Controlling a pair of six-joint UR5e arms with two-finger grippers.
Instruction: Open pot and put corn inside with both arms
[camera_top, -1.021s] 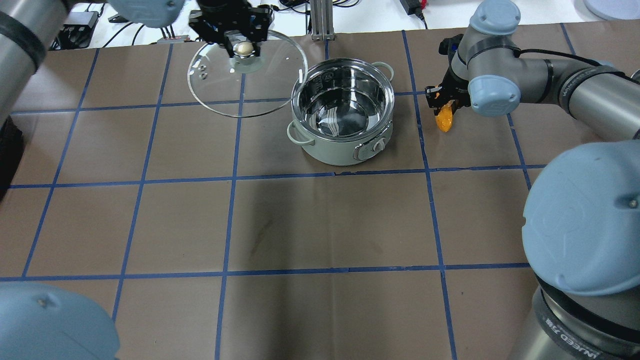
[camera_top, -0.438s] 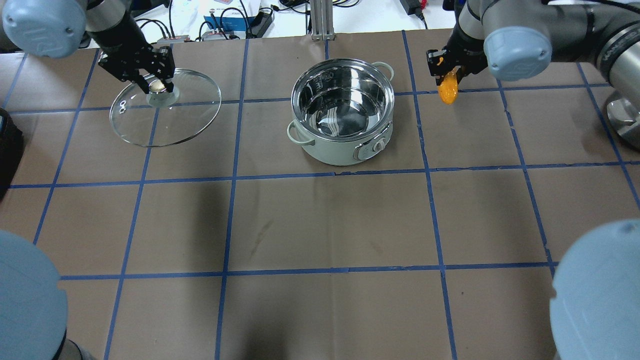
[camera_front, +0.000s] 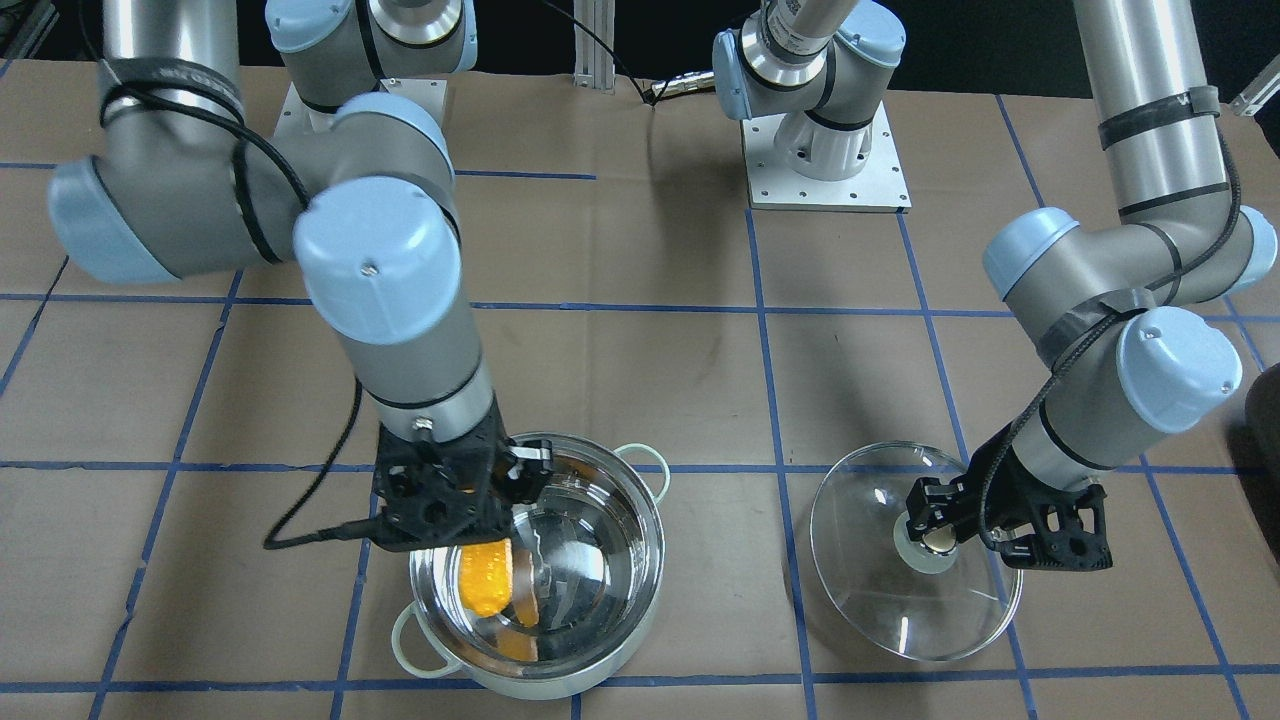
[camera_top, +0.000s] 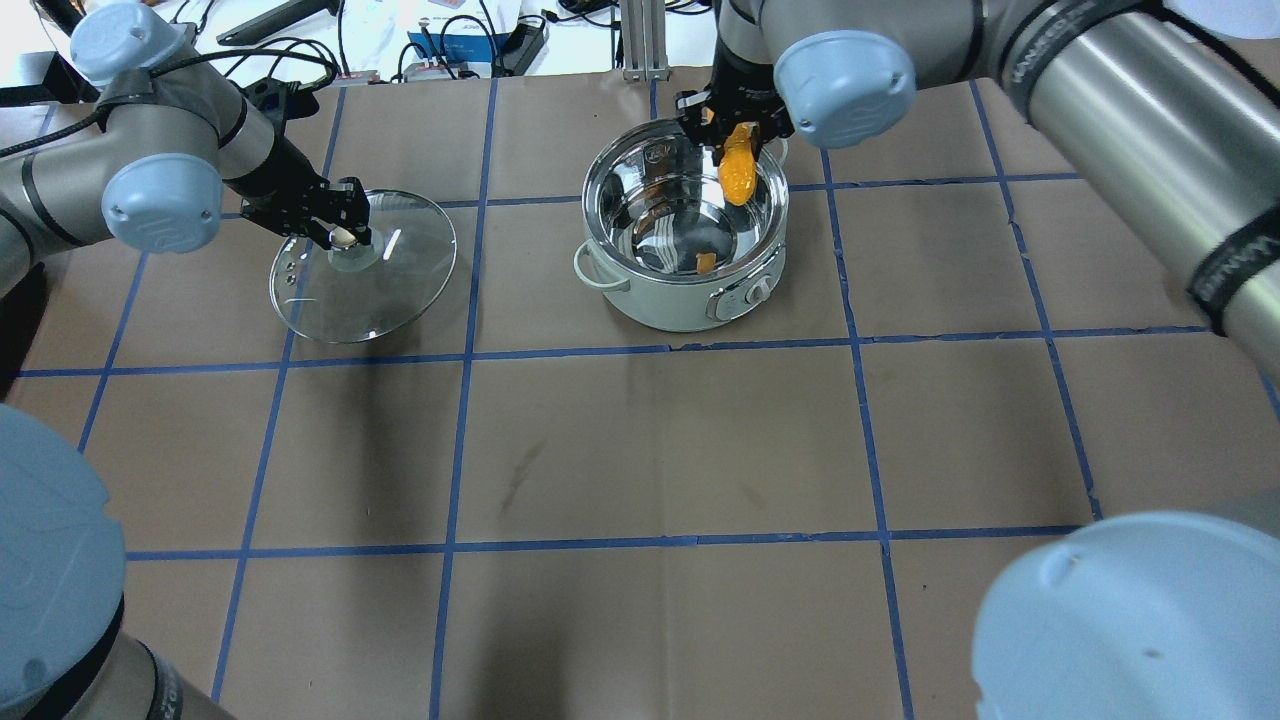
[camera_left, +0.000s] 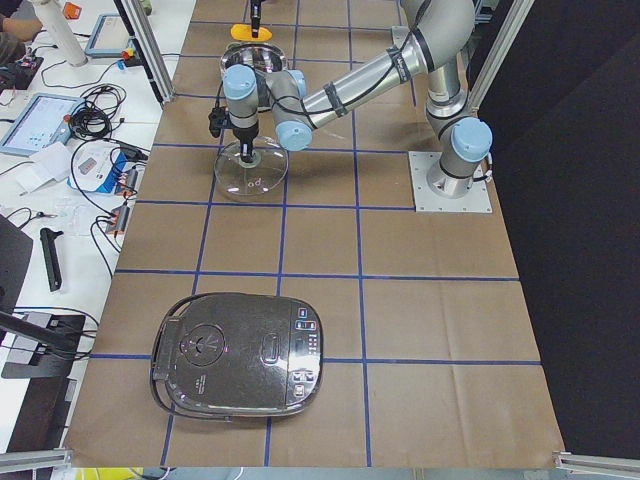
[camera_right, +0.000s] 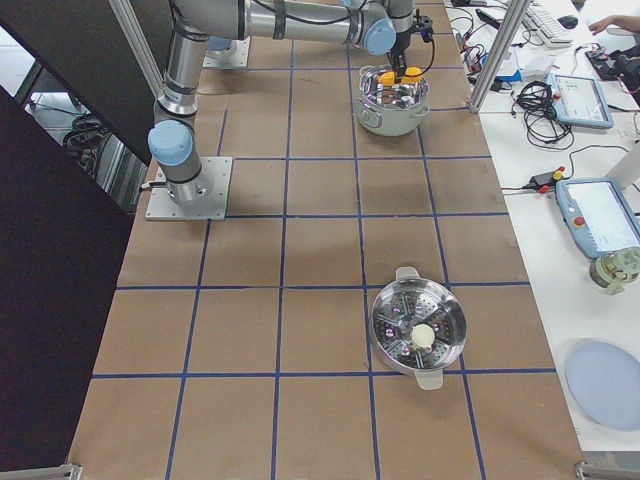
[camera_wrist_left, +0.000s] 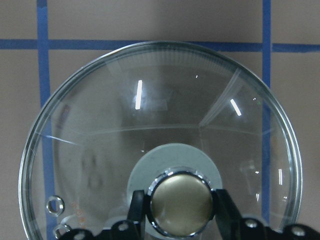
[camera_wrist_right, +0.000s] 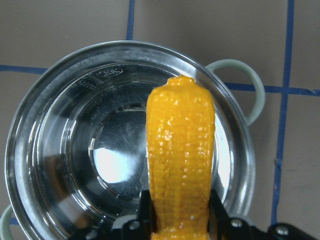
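Note:
The open steel pot with mint handles stands at the far middle of the table; it also shows in the front view and the right wrist view. My right gripper is shut on the yellow-orange corn, which hangs tip-down over the pot's far-right inside. My left gripper is shut on the knob of the glass lid, held tilted, low over the table to the left of the pot.
Cables and devices and a metal post lie beyond the table's far edge. A black rice cooker sits at the table's left end, and a steamer insert at its right end.
My right gripper carried the corn left, from beside the pot to over its inside. My left gripper carried the lid left, away from the pot, then a little nearer.

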